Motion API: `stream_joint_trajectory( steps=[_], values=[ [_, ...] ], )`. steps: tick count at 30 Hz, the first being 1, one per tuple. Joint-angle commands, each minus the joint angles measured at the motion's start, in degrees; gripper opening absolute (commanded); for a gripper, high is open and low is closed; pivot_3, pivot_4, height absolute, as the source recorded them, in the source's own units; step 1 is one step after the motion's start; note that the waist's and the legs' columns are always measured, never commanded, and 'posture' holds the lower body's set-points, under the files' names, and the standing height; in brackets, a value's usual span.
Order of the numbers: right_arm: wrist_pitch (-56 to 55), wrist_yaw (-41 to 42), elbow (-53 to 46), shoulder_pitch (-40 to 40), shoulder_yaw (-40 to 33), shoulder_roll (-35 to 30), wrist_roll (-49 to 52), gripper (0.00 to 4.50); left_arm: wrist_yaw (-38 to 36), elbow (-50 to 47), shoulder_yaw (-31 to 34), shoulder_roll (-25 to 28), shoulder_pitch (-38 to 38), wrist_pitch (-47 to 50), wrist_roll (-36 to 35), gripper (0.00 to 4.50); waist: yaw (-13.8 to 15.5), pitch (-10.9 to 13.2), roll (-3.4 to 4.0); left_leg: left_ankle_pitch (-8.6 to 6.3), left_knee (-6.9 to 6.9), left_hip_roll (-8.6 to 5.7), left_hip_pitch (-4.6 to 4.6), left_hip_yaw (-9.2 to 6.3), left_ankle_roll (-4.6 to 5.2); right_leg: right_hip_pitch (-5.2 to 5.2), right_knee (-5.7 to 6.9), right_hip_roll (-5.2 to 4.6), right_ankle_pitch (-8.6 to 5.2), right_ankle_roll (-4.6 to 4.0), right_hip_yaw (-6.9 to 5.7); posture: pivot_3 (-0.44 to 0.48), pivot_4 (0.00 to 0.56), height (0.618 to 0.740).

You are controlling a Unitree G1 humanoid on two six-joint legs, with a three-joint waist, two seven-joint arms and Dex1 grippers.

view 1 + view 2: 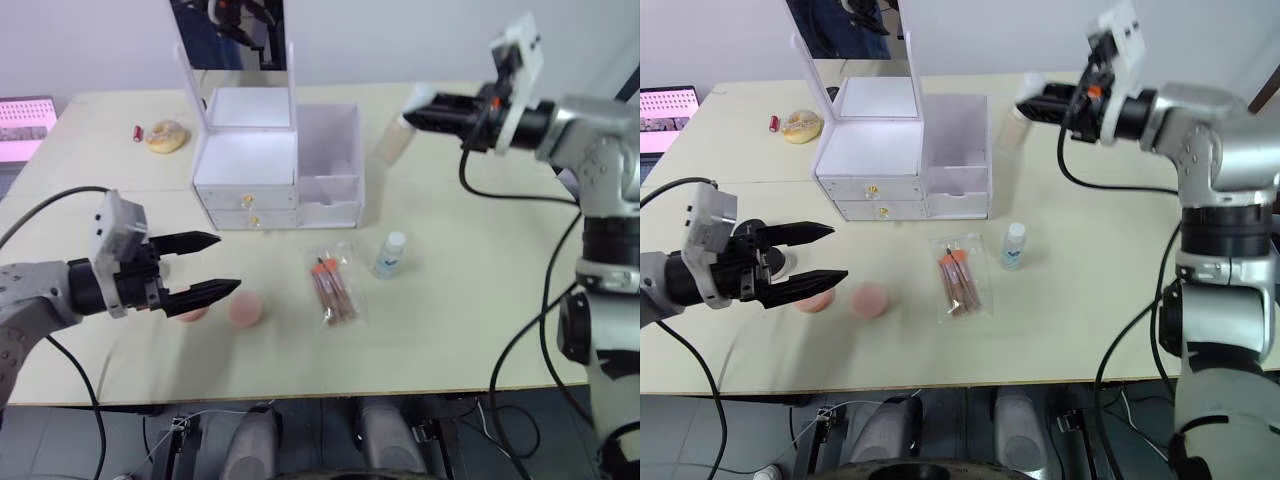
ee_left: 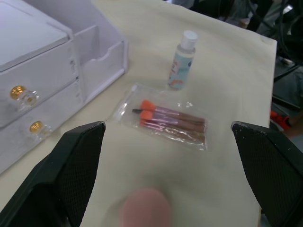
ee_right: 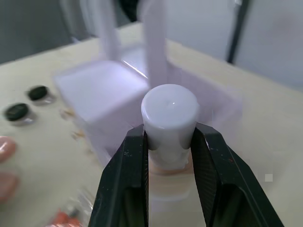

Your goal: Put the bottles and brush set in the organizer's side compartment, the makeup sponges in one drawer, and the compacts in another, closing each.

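Two bottles (image 1: 391, 254) (image 1: 396, 137), two pink sponges (image 1: 246, 310) (image 1: 189, 306), one brush set (image 1: 333, 287), one organizer (image 1: 275, 165) and two dark compacts (image 3: 17, 111) (image 3: 38, 92) are counted.

Pale cream table (image 1: 470, 330), plain grey wall (image 1: 400, 40) behind (evenly lit)

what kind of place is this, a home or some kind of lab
Likely a lab or test room, not a home: a plain cream table staged with a white makeup organizer, loose cables on the floor below it, and a lit screen at the table's far left.
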Motion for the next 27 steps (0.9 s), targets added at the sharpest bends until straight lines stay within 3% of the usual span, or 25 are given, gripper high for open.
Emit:
stream_joint_trajectory(
  steps=[1,6,13,17,27],
  values=[
    [-2.4,3.84,3.59,-5.6,2.66,3.13,-0.06,0.75,-0.51,-0.4,0.86,0.49,-1.0,-1.39,0.65,4.5,-0.2,0.0,0.0,0.0,0.0,0.0,0.0,-0.01,0.0,0.0,0.02,0.0,0.0,0.0,0.0,0.0,0.15,0.739],
    [-13.06,12.21,11.79,-9.07,8.57,6.74,-4.63,0.75,0.2,-1.39,0.62,-0.47,-0.84,-1.13,0.46,4.5,0.26,0.0,-0.01,0.0,0.01,0.0,-0.07,-0.03,0.0,0.0,-0.01,0.0,0.0,0.03,-0.01,0.0,0.15,0.739],
    [-30.32,20.27,32.93,-13.4,13.08,10.7,-13.61,0.75,1.43,-3.18,1.99,-0.87,0.61,-0.26,-0.49,4.5,-0.2,0.01,-0.01,0.0,-0.06,0.0,-0.07,-0.03,0.0,-0.08,0.03,0.0,0.0,0.05,-0.01,0.0,0.15,0.739],
    [-37.75,20.09,39.98,-13.97,14.3,12.71,-18.52,0.75,2.19,-3.81,2.85,-0.77,1.35,0.1,-1.19,4.5,-0.79,0.01,0.0,0.0,-0.04,0.0,-0.07,-0.03,0.0,-0.08,0.03,0.0,0.01,0.05,-0.01,0.0,0.15,0.739],
    [-44.22,16.32,51.31,-15.39,13.51,16.16,-24.54,0.75,3.71,-4.81,3.88,-0.27,2.21,0.61,-2.66,4.5,-0.88,0.0,-0.01,0.0,0.01,0.0,0.04,-0.03,-0.01,-0.02,0.12,0.01,0.01,0.03,0.0,0.0,0.15,0.739]
  ],
)
